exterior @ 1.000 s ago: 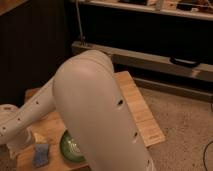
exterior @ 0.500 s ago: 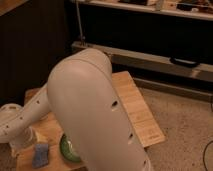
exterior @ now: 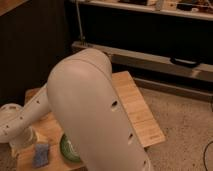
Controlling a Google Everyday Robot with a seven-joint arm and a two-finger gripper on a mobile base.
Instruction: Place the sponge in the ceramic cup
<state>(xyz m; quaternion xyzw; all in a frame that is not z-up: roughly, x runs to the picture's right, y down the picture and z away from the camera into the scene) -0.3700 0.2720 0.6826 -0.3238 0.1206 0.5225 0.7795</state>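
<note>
The blue-grey sponge lies flat on the wooden table near its front left corner. My gripper hangs at the end of the white arm, low over that corner and just left of the sponge; I cannot tell whether it touches it. The arm's big link fills the middle of the view and hides much of the tabletop. The ceramic cup is hidden from view.
A green bowl sits right of the sponge, partly behind the arm. The pale yellowish piece just behind the sponge is a finger of my open gripper. Dark shelving stands behind the table. Speckled floor lies to the right.
The wrist end of the arm has shifted slightly to the right. The sponge and the bowl have stayed where they were.
</note>
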